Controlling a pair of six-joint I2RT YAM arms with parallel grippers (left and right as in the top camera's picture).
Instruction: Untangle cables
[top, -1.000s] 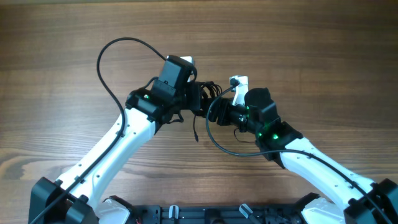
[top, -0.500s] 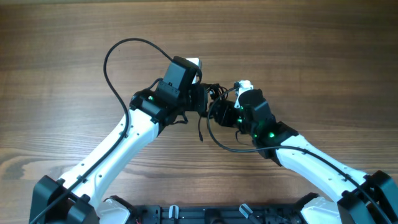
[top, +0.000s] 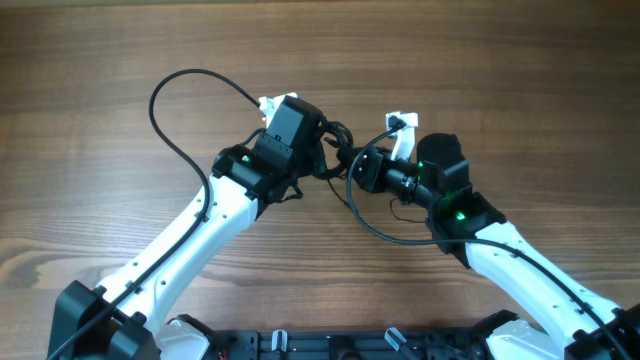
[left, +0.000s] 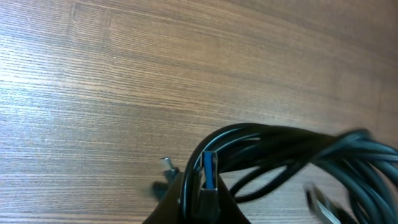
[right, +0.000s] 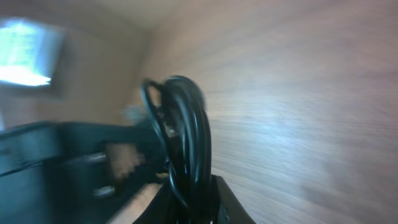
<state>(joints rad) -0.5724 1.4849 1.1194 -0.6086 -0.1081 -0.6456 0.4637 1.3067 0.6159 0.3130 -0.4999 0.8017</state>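
Note:
The cables (top: 338, 152) are a bunch of thin black wires held above the table between my two grippers. My left gripper (top: 318, 140) is shut on one side of the bunch; in the left wrist view its jaws (left: 200, 202) pinch black strands and a plug with a blue insert (left: 209, 169), and the rest of the bunch (left: 298, 149) loops off to the right. My right gripper (top: 362, 166) is shut on the other side; in the right wrist view, which is blurred, black strands (right: 186, 124) rise from between its jaws (right: 189, 205).
Thicker black arm cables (top: 385, 232) arc over the wooden table: one loop at the left (top: 170, 110), one below the right wrist. White tags sit on the wrists (top: 400, 125). A small metal plug end (left: 166, 167) hangs near the left jaws.
The right gripper moved slightly up the table and to the right. The right wrist swung right, stretching the bunch between the grippers. The left arm's cable loop shifted left.

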